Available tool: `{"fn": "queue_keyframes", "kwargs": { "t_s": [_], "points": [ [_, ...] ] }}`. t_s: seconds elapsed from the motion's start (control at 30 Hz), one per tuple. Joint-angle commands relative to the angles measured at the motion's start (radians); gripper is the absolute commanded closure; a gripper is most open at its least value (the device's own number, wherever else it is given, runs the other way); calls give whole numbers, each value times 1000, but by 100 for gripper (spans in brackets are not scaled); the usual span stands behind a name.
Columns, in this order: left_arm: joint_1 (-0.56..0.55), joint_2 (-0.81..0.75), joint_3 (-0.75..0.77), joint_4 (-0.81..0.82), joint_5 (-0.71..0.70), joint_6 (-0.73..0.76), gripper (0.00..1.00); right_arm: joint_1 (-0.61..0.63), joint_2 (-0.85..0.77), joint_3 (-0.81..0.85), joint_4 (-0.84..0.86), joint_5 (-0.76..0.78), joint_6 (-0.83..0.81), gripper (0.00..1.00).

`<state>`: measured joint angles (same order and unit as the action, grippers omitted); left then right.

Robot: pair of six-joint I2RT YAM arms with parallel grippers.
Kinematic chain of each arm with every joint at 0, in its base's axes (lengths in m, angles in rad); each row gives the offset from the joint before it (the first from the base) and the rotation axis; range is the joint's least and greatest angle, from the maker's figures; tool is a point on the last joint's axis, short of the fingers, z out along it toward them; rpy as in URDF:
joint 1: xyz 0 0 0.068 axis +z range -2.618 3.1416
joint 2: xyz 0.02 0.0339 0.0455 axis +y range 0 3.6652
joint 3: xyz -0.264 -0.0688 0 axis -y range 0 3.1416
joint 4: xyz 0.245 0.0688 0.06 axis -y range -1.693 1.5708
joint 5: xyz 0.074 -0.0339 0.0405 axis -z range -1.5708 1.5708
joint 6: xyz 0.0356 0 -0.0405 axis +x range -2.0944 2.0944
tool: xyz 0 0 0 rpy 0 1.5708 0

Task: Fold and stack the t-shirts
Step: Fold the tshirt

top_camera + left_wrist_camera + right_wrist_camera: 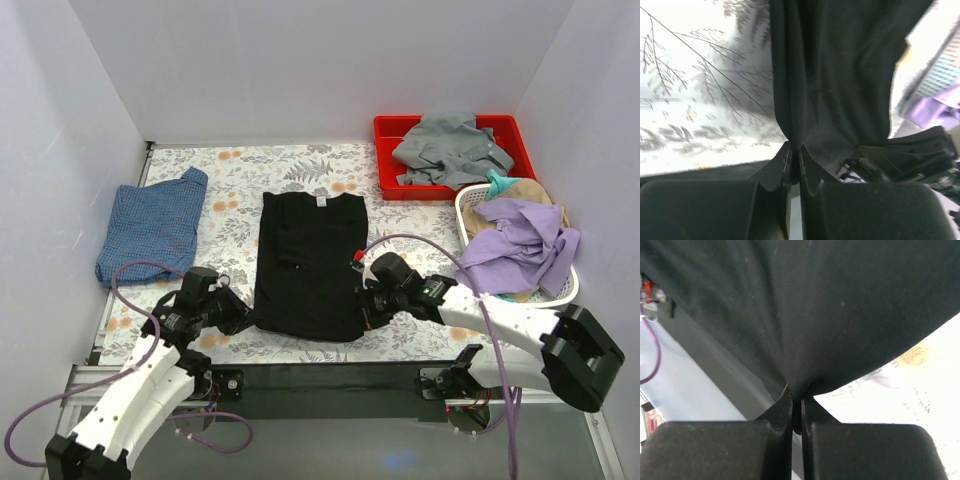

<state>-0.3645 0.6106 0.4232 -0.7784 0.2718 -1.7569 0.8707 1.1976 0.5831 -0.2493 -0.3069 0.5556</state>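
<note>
The black t-shirt [308, 262] lies lengthwise on the floral table cover, sides folded in, its print hidden. My left gripper [247, 318] is shut on its near left corner; the left wrist view shows the black cloth [840, 85] pinched between the fingers [780, 165]. My right gripper [362, 312] is shut on its near right corner; the right wrist view shows the cloth [805, 310] drawn into the closed fingertips [785, 405]. The mottled blue t-shirt [152, 226] lies folded at the left of the table.
A red tray [390, 180] at the back right holds a grey garment [450, 150]. A white basket [470, 215] at the right holds purple [520, 245] and other clothes. White walls close in both sides and the back.
</note>
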Motion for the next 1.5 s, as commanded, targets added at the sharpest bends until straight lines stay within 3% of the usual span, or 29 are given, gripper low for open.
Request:
{"fn": "queue_keyframes", "kwargs": {
  "t_s": [0.0, 0.17, 0.4, 0.73, 1.0, 1.2, 1.47],
  "points": [
    [-5, -54, 115, -99, -12, -36, 100, 36, -93, 23, -70, 113, 69, 99],
    [-4, 122, 361, -110, -106, 59, 100, 36, -110, 188, -123, 239, 12, 99],
    [-5, 397, 547, -15, -210, 167, 100, -1, 58, 479, -180, 414, -180, 94],
    [33, 753, 775, 143, -299, 293, 100, -186, 364, 776, -162, 342, -329, 94],
    [137, 1038, 966, 257, -235, 379, 100, -288, 597, 969, -163, 250, -349, 94],
    [160, 1265, 1130, 297, -138, 427, 100, -354, 772, 1090, -163, 175, -344, 91],
    [173, 1495, 1328, 364, -89, 481, 100, -410, 925, 1213, -169, 195, -321, 96]
  ]
}}
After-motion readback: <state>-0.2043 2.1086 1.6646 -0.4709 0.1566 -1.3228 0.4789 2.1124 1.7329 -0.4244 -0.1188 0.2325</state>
